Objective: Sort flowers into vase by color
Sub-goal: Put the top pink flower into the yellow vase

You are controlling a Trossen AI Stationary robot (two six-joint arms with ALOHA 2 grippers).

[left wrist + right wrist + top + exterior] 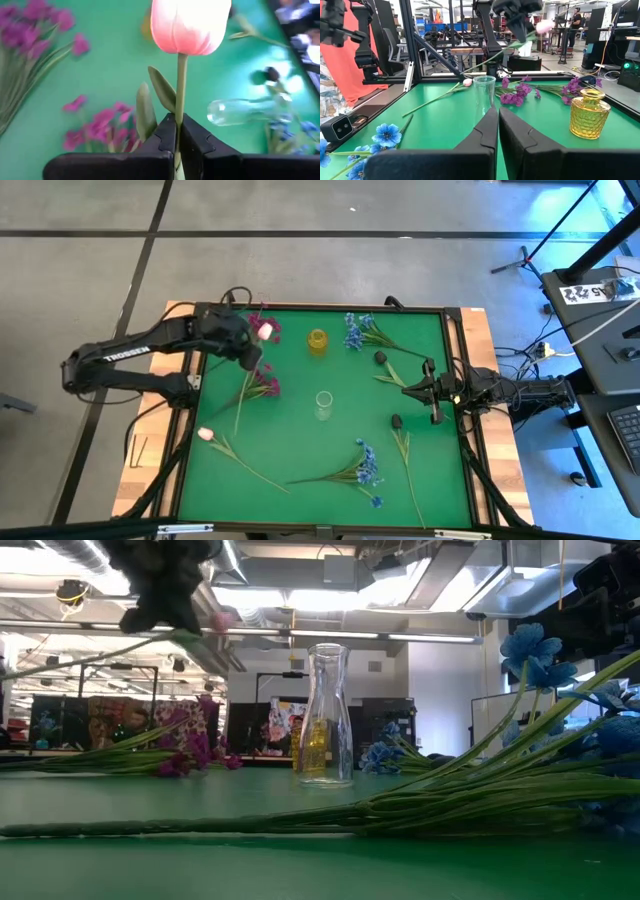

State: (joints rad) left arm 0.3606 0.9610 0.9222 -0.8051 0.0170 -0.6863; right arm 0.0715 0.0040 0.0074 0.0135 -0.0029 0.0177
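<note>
Tulip [190, 25], pale pink, is lifted off the green table [300, 440], its stem pinched between the pressed-together jaws of the left gripper [177, 131], toward ten o'clock from the table's centre, above the magenta flowers [264, 384]. A clear vase [323, 405] stands near the centre, with a yellow vase [318, 341] at twelve o'clock from it. Another pink tulip [206, 434] lies at eight o'clock, and blue sprays [366, 466] at five o'clock. The right gripper [408, 389] waits at three o'clock, jaws pressed together on nothing.
</note>
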